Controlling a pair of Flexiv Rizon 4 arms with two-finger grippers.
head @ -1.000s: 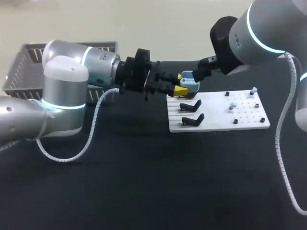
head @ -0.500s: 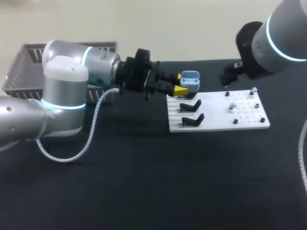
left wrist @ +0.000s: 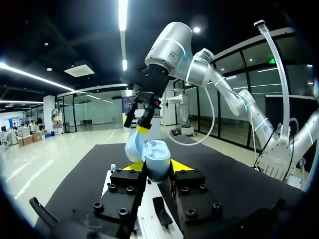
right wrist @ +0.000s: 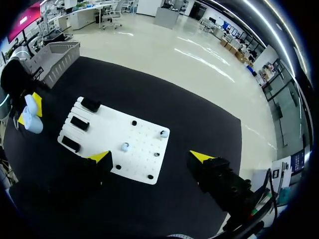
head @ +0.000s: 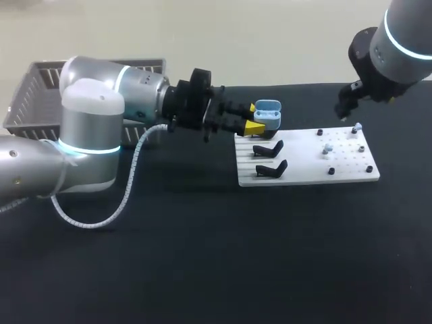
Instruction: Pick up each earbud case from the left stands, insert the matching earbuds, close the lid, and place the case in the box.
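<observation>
Left fingers (left wrist: pixel 182 166) tight around open earbud case (left wrist: pixel 155 160); right fingers (right wrist: pixel 99 157) wide apart.

Worktop (head: pixel 202 256), as your head view shows it.
- Basket (head: pixel 34 88): at 10 o'clock, on the far edge.
- Board (head: pixel 304 165): at 2 o'clock, lying flat.
- Stands (head: pixel 268 150): on the board, in a row along its 9 o'clock end.
- Earbuds (head: pixel 328 147): on the board, toward its 3 o'clock end.
- Earbud case (head: pixel 268 113): clamped in your left pincer (head: pixel 255 118), over the board's 11 o'clock corner.
- Right pincer (right wrist: pixel 150 157): above the board's 1 o'clock corner.
</observation>
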